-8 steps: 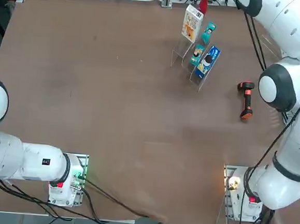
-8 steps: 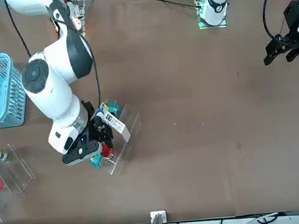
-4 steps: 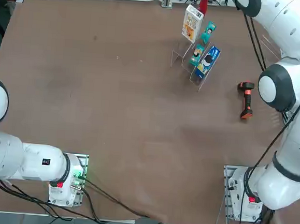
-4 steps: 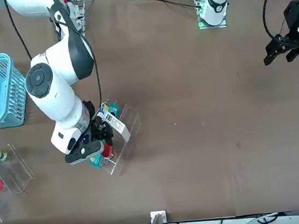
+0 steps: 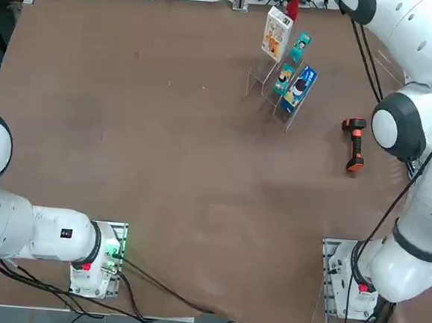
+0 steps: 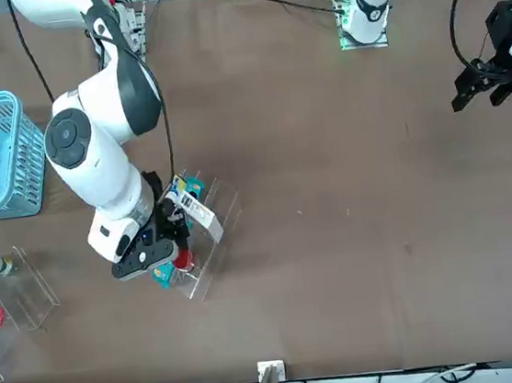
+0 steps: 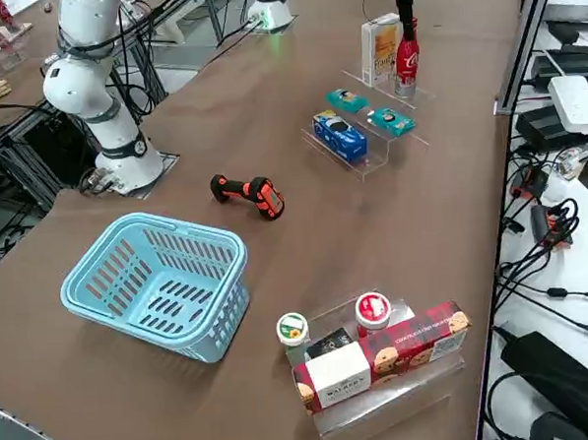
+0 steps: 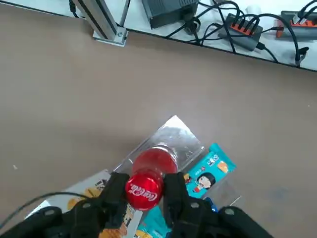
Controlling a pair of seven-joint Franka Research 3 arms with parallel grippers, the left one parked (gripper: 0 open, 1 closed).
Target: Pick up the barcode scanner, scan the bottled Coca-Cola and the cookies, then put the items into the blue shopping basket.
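The bottled Coca-Cola [image 8: 154, 159] is red and stands upright on a clear stepped stand [image 7: 365, 167]. My right gripper [image 8: 144, 187] reaches down from above and is shut on its red cap. In the right side view the bottle [image 7: 405, 58] stands beside a white and orange box. The box shows at the table's far edge in the top view. The barcode scanner [image 5: 354, 144], black with orange trim, lies on the table near the right arm, apart from the gripper. The blue shopping basket [image 7: 209, 240] sits empty at the robot's right side.
Small teal packs [image 7: 347, 100] and a blue pack [image 7: 337, 134] lie on the stand's lower steps. A second clear stand with a red cookie box [image 7: 399, 350] and two round-topped containers is past the basket. Cables run beyond the far table edge.
The right gripper's fingers have closed from wide open onto the bottle's cap. The arm shifted slightly over the stand; the scanner and other goods stayed put.
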